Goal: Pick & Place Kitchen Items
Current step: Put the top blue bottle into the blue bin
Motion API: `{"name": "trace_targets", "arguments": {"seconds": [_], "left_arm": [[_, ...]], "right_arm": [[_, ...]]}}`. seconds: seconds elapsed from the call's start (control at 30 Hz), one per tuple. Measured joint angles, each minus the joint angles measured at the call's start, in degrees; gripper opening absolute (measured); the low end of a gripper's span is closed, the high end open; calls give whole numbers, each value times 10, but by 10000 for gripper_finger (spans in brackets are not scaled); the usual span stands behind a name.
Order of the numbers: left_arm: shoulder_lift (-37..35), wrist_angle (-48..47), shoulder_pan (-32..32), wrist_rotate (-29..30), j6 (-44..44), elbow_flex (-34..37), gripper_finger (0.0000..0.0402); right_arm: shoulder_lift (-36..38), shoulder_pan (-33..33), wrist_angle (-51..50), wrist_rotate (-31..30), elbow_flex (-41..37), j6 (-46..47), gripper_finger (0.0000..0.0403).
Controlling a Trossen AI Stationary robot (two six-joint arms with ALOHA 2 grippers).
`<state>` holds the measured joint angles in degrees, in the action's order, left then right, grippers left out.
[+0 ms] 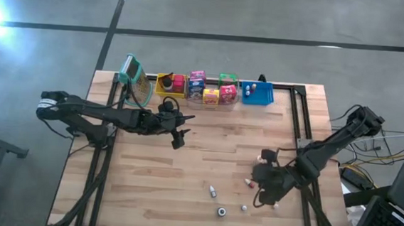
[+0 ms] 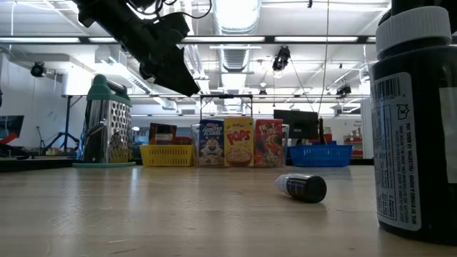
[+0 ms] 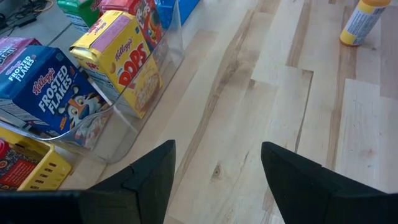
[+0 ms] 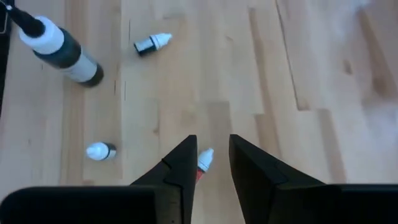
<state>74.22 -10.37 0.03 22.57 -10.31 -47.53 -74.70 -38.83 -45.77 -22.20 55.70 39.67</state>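
Note:
My left gripper (image 1: pixel 179 137) hangs open above bare wood, near the clear bin of mini cereal boxes: a blue Frosted Flakes box (image 3: pixel 53 93) and a yellow Pops box (image 3: pixel 127 65). My right gripper (image 4: pixel 211 163) is well above the table's near right part, its fingers narrowly apart and high over a tiny white-capped red bottle (image 4: pixel 204 159) lying on the wood. They do not touch it. Other tiny bottles (image 4: pixel 151 43) (image 4: pixel 99 150) and a dark white-capped bottle (image 4: pixel 62 46) lie nearby. A yellow bottle (image 3: pixel 364 22) stands farther off.
Along the far edge stand a metal grater (image 2: pixel 107 121), a yellow basket (image 2: pixel 168 154), the clear bin with boxes (image 1: pixel 211 89) and a blue basket (image 2: pixel 320 153). A tall dark bottle (image 2: pixel 414 121) stands close to the low camera; a small one (image 2: pixel 303 187) lies mid-table.

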Motion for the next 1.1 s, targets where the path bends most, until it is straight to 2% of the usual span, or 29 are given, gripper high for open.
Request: {"name": "trace_targets", "arguments": {"seconds": [0.1,0.33,0.6,0.87,1.1], "left_arm": [[0,0,0,0,0,0,243],[0,0,0,0,0,0,243],[0,0,0,0,0,0,243],[0,0,0,0,0,0,243],[0,0,0,0,0,0,243]], "right_arm": [[-24,-14,4,5,2,11,99],[-108,-33,23,65,31,52,110],[-226,-41,17,163,135,38,119],[-315,-42,-61,183,222,21,130],[-331,-40,-74,182,222,30,141]]}}
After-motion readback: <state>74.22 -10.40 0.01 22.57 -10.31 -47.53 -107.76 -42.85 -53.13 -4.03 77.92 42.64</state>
